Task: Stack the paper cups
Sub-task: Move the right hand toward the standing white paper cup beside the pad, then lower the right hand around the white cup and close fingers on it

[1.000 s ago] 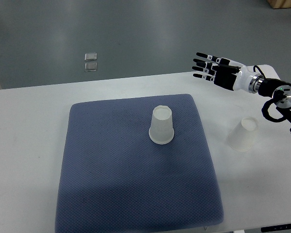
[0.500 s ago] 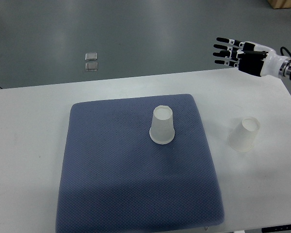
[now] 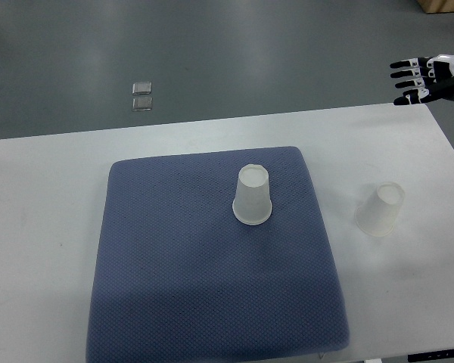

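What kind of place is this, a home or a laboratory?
Probably a laboratory or test room, not a home. A plain white table stands on a bare grey floor, a blue mat marks the work area, and only two paper cups are set out.

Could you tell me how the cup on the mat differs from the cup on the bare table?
The mat cup stands on the blue mat, near its far right part; the table cup sits on the white table, right of the mat. The mat cup lies further from the right hand than the table cup. Both are white paper cups, upside down, untouched and not yet stacked.
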